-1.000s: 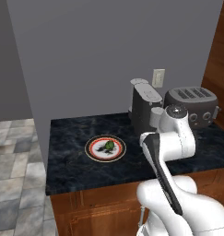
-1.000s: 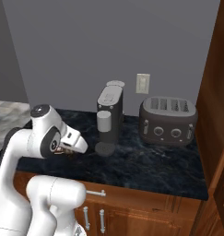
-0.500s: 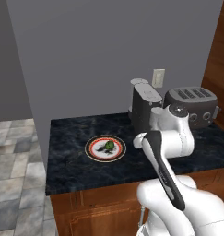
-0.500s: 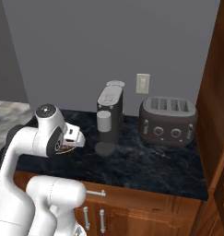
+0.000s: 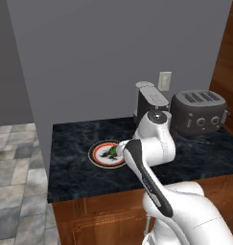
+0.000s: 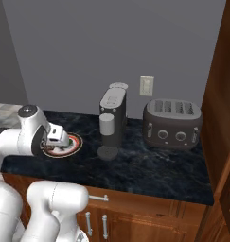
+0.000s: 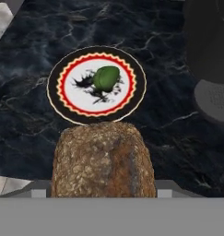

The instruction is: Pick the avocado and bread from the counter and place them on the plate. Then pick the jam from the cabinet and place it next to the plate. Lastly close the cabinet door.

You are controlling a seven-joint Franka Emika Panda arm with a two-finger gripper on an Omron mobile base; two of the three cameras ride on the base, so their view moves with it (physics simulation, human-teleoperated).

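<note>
Holding item one, the bread (image 7: 103, 159): a brown, crusty, coarse-grained chunk seen close in the hand view, clasped in the gripper (image 6: 57, 135), whose jaws stand part-way apart with the loaf between them. Judged light, rigid at the crust and crumbly; a grip across its broad flanks should suit, and a hard squeeze may flake it.

Item two, the plate (image 7: 67, 108): round, white, red-orange and black rim, dark centre pattern, lying flat on the worktop (image 5: 75, 165) just beyond the bread. Judged brittle; set loads down gently.

Item three, the avocado (image 7: 106, 78): small, dark green, resting on the plate near its centre. Judged smooth and prone to roll if nudged.

Item four, coffee machine (image 6: 112, 118): dark, upright, standing behind and beside the plate.

Item five, toaster (image 6: 172, 124): dark grey, four slots, farther along the worktop.

Item six, wall outlet (image 6: 145, 85).

Markings: no brand, label or legible writing on any item.
</note>
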